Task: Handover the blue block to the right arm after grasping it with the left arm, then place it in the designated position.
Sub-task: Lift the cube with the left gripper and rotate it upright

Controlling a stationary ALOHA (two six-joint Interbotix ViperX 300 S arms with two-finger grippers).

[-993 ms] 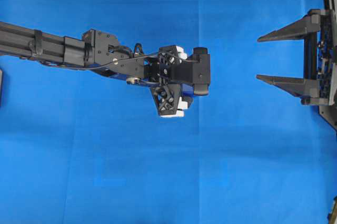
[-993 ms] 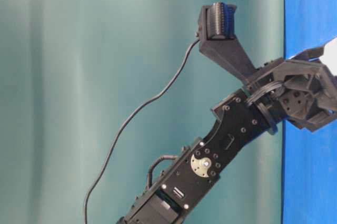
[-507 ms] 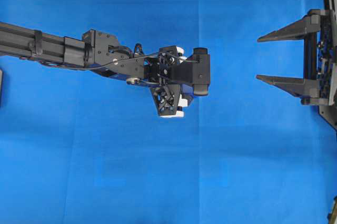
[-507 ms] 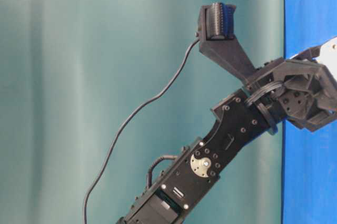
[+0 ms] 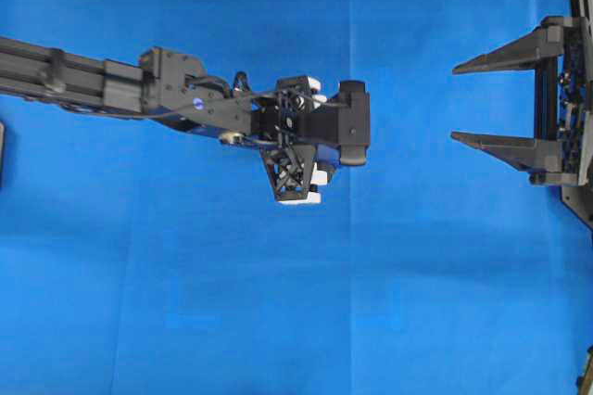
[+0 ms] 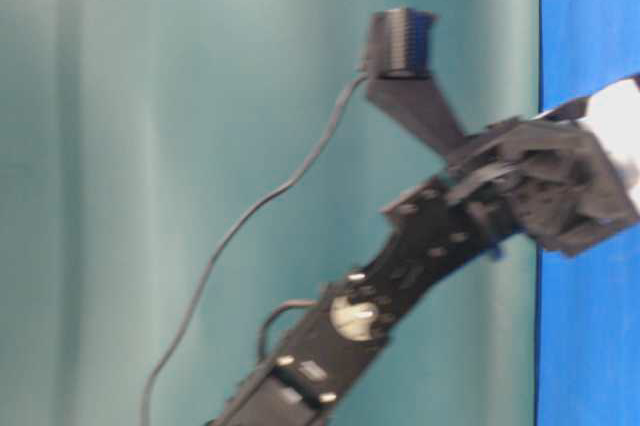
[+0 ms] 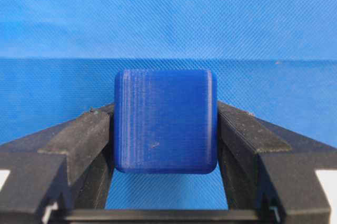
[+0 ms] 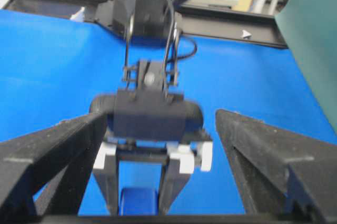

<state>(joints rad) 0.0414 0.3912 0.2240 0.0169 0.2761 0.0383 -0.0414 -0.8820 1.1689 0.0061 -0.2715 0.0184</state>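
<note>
The left arm point(image 5: 83, 84) reaches in from the left over the blue cloth point(image 5: 232, 302) on the counter, and the fingers point(image 7: 84, 134) of its gripper point(image 7: 166, 145) are clamped on either side of the blue block point(image 7: 166, 120), which is held clear of the cloth. Well apart to the right, the right arm's gripper point(image 5: 482, 103) faces it with its two pointed fingers point(image 5: 496, 54) spread wide and nothing between them.

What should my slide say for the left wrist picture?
The left gripper pinches the blue block above the blue cloth.
</note>
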